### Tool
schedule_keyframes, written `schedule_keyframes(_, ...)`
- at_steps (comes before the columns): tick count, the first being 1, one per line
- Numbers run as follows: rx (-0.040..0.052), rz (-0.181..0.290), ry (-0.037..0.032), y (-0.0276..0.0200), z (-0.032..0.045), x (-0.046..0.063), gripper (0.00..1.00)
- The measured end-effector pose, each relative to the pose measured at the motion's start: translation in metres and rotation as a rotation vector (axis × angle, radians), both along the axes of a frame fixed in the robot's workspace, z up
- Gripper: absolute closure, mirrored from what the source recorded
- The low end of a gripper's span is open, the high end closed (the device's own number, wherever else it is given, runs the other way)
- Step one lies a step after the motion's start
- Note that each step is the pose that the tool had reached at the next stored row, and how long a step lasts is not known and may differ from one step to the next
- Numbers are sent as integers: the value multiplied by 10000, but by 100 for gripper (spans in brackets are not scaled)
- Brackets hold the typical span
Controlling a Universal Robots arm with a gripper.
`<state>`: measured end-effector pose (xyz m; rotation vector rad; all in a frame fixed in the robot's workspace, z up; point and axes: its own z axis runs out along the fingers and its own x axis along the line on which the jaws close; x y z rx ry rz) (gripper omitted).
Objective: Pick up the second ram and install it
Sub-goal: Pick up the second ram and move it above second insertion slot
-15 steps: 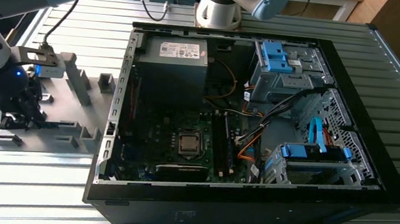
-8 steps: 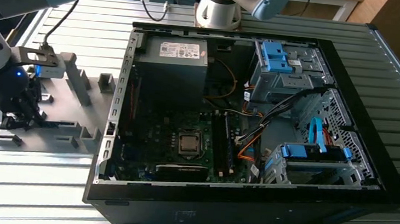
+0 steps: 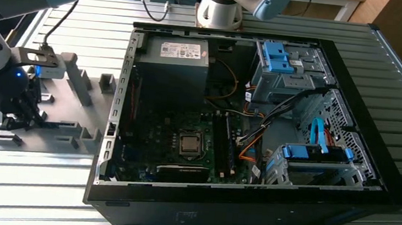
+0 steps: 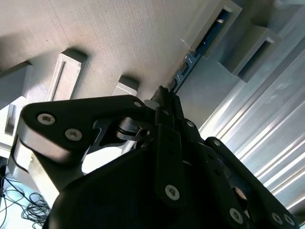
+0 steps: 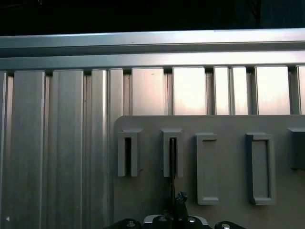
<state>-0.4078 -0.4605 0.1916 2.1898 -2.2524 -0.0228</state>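
Note:
The second ram [image 4: 191,58] is a thin blue stick standing on edge, its far end still inside the slot of a grey holder block [image 4: 228,10]. In the first wrist view the second ram [image 5: 172,164] shows edge-on as a dark line running out of a slotted block [image 5: 172,151]. My gripper [image 4: 165,95] has its black fingers closed together on the near end of the stick, seen also as the gripper [image 5: 179,199] in the first wrist view. In the exterior view my gripper [image 3: 14,120] is low over the grey holder plate [image 3: 59,132] at the exterior view's left.
An open computer case [image 3: 244,122] lies at the exterior view's right of the plate, with the motherboard [image 3: 183,144] and its long memory slots [image 3: 223,148] inside. Several grey blocks [image 3: 78,84] stand on the plate. The slatted metal table [image 3: 32,184] runs all around.

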Motion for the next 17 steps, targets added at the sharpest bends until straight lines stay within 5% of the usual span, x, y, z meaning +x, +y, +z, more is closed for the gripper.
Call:
schedule_keyframes(11, 1, 143, -1, -9, 4, 0, 86)
schedule_keyframes(17, -1, 143, 0, -9, 75, 0, 86)
